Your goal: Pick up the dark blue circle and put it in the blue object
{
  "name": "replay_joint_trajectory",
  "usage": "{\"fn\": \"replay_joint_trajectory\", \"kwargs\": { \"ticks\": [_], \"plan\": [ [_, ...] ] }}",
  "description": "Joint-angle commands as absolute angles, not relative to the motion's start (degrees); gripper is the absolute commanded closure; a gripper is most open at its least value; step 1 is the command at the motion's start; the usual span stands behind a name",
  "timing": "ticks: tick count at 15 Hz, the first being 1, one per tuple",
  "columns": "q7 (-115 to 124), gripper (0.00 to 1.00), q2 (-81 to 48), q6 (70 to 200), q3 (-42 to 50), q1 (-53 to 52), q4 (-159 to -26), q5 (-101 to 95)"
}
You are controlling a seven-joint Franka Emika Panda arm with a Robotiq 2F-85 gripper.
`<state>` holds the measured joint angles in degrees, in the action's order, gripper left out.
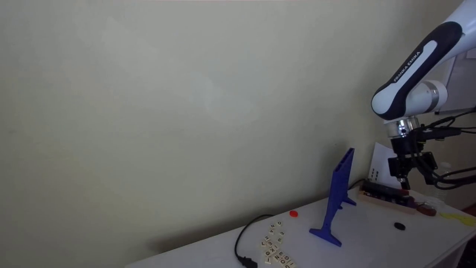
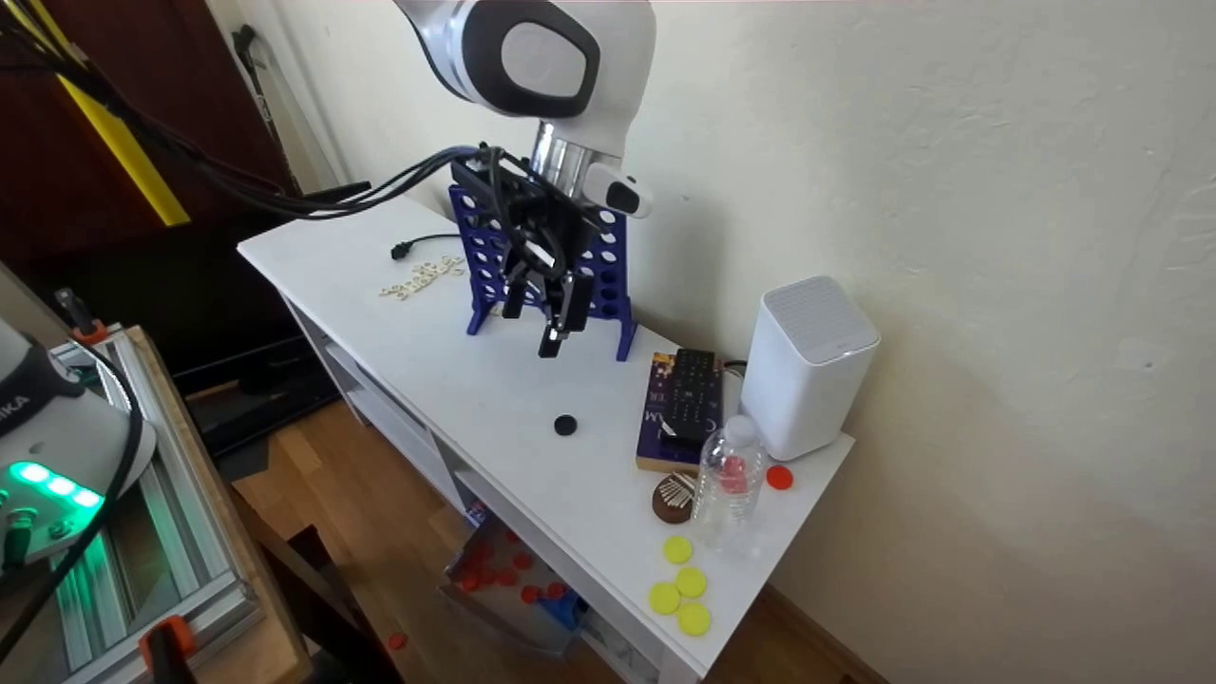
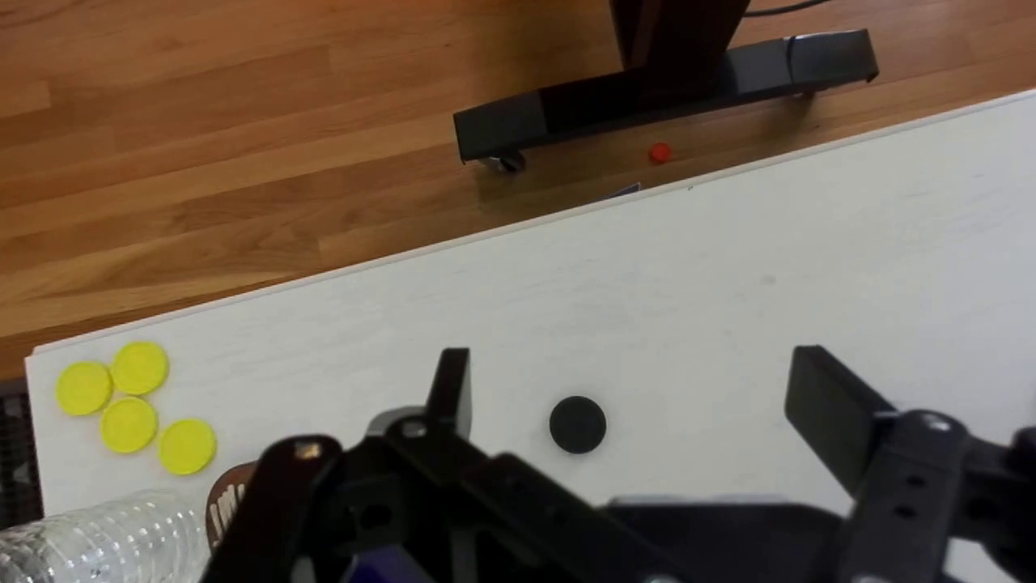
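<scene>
The dark blue circle point(image 3: 578, 424), almost black, lies flat on the white table point(image 2: 503, 408); both exterior views also show it. In the wrist view it appears between my spread fingers point(image 3: 834, 413), nearer the left one. My gripper point(image 3: 631, 364) is open, holds nothing and hangs well above the tabletop. The blue object point(image 1: 336, 190) stands upright on its feet, seen nearly edge-on with a slot along its top. In an exterior view the blue object point(image 2: 625, 323) shows a grid of round holes, partly hidden behind my gripper point(image 2: 532, 323).
A book point(image 2: 655, 418) bearing a black remote point(image 2: 691, 394), a clear bottle point(image 2: 727, 489), a white box point(image 2: 807, 380) and a brown round item point(image 2: 669, 503) stand near the circle. Several yellow discs point(image 3: 139, 368) lie at the table's end. Letter tiles point(image 1: 273, 247) lie beyond the blue object.
</scene>
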<state>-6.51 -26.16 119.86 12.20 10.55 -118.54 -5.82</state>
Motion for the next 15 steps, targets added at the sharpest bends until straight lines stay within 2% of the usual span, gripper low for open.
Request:
{"fn": "replay_joint_trajectory", "kwargs": {
  "ticks": [1, 4, 15],
  "plan": [
    [-6.25, 0.00, -26.61, 119.70, 11.33, 11.44, -118.01, -6.24],
    [-6.33, 0.00, -26.73, 119.70, 11.28, 11.49, -117.59, -6.24],
    [-13.18, 0.00, -45.17, 127.07, 10.16, 12.71, -106.08, -10.62]
  ]
}}
